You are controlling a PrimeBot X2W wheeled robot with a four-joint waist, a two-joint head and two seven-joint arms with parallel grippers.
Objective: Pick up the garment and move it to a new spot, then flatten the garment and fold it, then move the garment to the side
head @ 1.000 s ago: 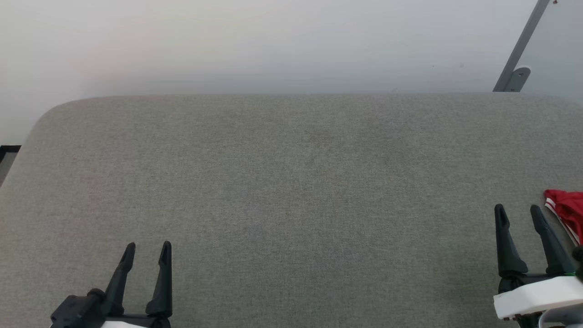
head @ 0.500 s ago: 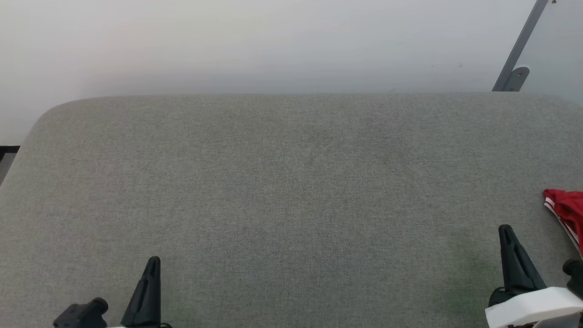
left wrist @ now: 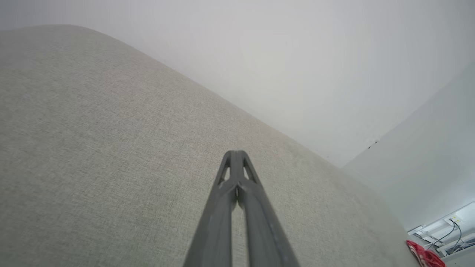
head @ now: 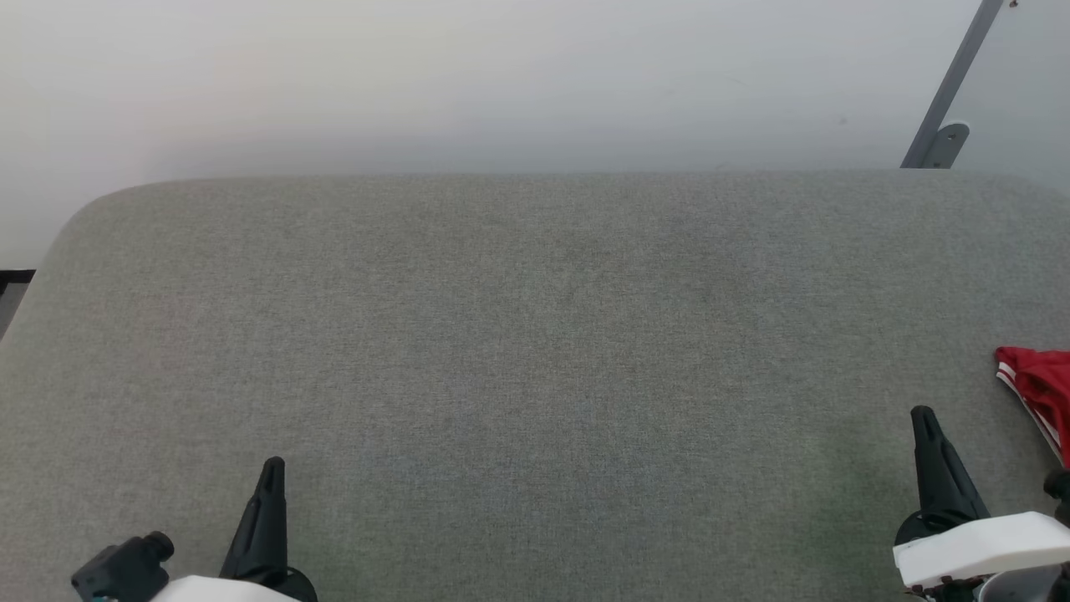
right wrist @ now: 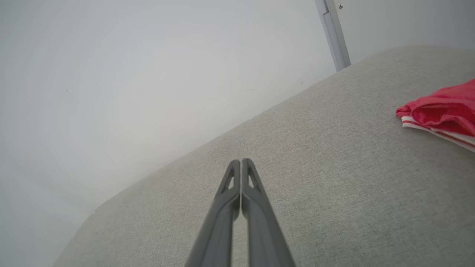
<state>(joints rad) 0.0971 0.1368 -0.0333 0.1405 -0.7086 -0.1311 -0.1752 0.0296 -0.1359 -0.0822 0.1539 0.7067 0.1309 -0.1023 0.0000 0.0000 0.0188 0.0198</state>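
Grey cloth: my head view looks down on a desk [head: 535, 334] covered in grey woven fabric, with a rounded far left corner.
Garment: a red garment [head: 1041, 385] with white-and-red striped trim lies bunched on the desk at the right edge of my head view. The frame cuts it off, and I can make out no lettering.
Garment, wrist views: in my right wrist view the garment [right wrist: 443, 113] sits at the right edge, red folds on top and striped trim beneath. In my left wrist view the garment [left wrist: 423, 256] is a small red patch in the bottom right corner.
Left gripper: the left gripper [head: 272, 472] is low on the left of my head view, well apart from the garment. Its jaws are pressed together with nothing between them.
Right gripper: the right gripper [head: 925, 422] is low on the right, near the garment and to its left, not touching it. Its jaws are together and hold nothing.
Backdrop: a pale wall [head: 501, 84] rises behind the desk. A grey metal bar [head: 953, 84] leans against it at the upper right.
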